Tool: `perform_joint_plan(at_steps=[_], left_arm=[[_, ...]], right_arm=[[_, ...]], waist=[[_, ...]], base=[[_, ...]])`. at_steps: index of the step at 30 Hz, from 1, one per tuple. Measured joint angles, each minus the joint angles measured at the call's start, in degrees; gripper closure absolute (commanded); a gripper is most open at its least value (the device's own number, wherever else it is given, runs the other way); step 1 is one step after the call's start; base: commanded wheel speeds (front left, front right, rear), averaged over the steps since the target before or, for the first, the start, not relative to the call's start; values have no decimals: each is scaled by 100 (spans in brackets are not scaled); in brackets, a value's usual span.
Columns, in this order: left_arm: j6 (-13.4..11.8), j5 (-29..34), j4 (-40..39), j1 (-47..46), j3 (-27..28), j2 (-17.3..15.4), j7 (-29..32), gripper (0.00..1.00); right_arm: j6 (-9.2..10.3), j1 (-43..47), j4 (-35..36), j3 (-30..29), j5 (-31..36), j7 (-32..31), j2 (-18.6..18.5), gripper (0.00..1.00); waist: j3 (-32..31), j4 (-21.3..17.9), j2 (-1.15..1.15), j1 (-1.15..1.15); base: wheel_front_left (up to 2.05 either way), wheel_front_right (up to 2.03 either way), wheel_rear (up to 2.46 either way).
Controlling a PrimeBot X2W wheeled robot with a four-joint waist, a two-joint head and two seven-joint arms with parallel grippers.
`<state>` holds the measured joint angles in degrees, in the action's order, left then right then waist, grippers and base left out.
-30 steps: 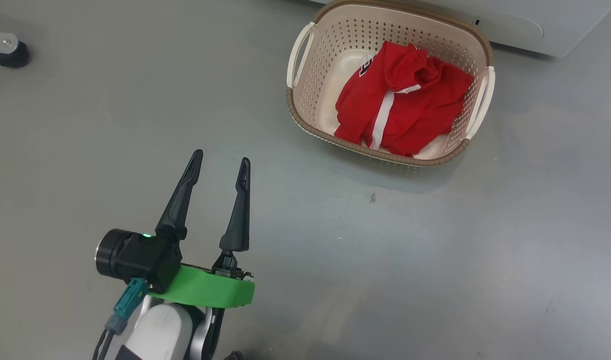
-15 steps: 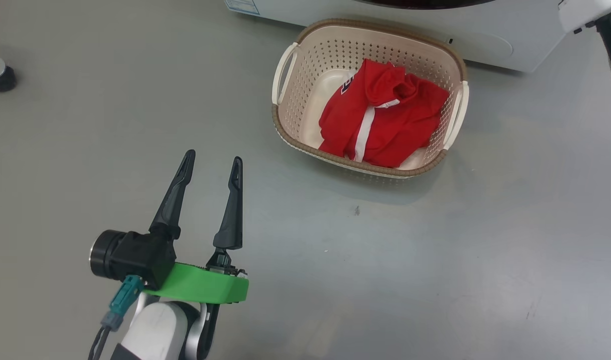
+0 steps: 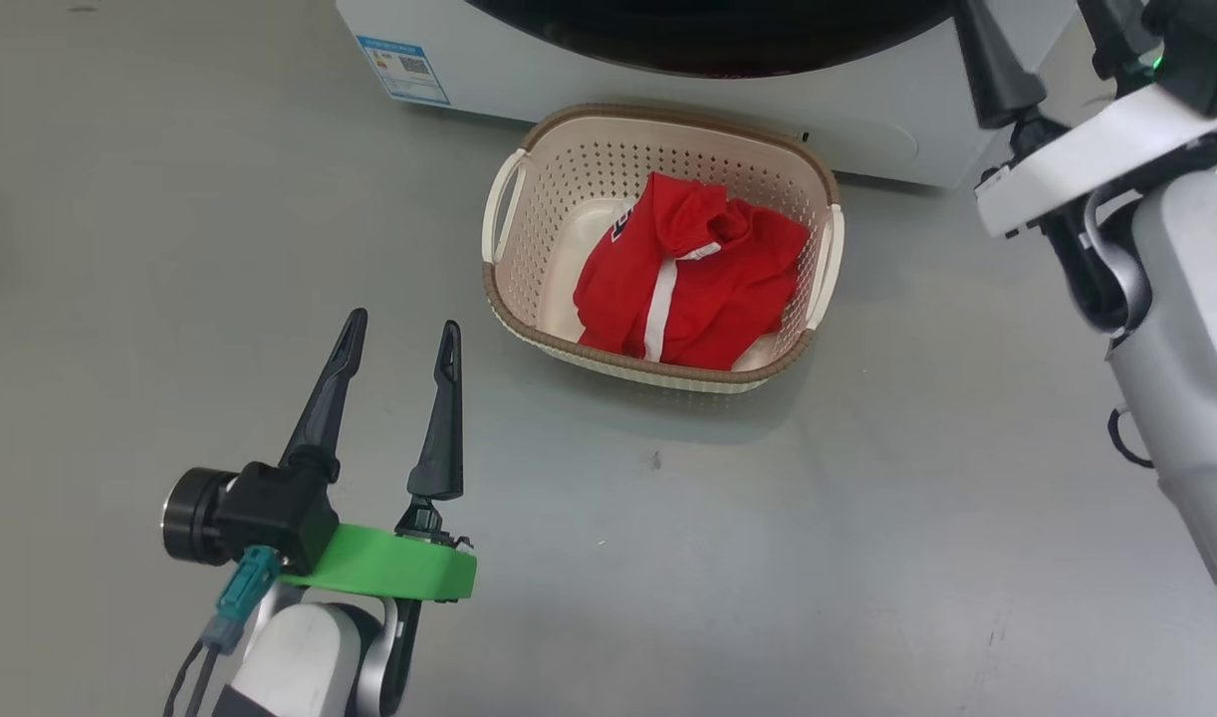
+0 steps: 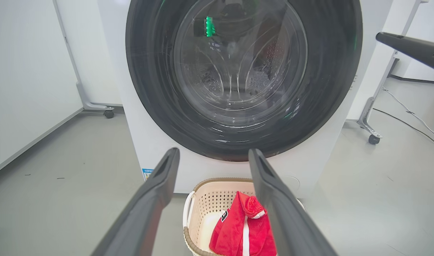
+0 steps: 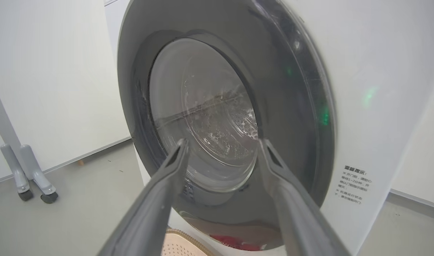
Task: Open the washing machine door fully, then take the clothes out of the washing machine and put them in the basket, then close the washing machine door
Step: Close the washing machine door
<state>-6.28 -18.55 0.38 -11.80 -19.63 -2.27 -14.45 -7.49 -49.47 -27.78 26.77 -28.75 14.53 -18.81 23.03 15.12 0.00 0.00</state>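
The washing machine (image 3: 569,80) is showing as a boxy white front-loader w/ smooth painted panels and a small blue label (image 3: 404,70) low on its front; the washing machine door (image 4: 243,71) is lying flat against that front, a wide glossy black ring round a bulging clear glass bowl; the perforated steel drum (image 4: 270,60) is showing through the glass, and green light spots are glinting on the ring. The basket (image 3: 658,118) is sitting on the matte grey floor (image 3: 867,518) just in front of the washing machine, below the door; it is cream plastic, a rounded rectangle w/ walls full of small holes, a brown woven-look rim and white side handles. The clothes (image 3: 688,284), a crumpled bright red jersey w/ a white stripe and a bit of dark lettering, are lying inside the basket, soft folds bunching up.

The left gripper (image 3: 401,324) is hovering over bare floor well out from the washing machine; its two long dark tapered fingers are standing apart w/ nothing btwn them, touching nothing; a green bracket (image 3: 389,573) is wrapping its wrist. The right gripper (image 5: 224,142) is pointing at the door from in front of the washing machine; its fingers are spreading wide w/ only air btwn them, gripping nothing; whether the tips are touching the glass I cannot tell.
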Motion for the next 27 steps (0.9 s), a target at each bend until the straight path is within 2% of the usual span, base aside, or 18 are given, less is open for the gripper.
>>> perform_joint_plan(at_steps=[6,16,27], left_arm=[[-7,75,129,16,60,-1,0,0],[-5,109,293,236,154,-46,0,0],[8,109,479,636,290,-77,0,0]], right_arm=[[11,737,227,-265,-7,0,152,0],[263,1822,649,-702,20,0,417,0],[368,3052,961,-836,140,0,715,0]], waist=[[-244,-200,0,0],[-670,-579,0,0],[-1145,-999,0,0]], base=[[0,0,0],[0,0,0],[0,0,0]])
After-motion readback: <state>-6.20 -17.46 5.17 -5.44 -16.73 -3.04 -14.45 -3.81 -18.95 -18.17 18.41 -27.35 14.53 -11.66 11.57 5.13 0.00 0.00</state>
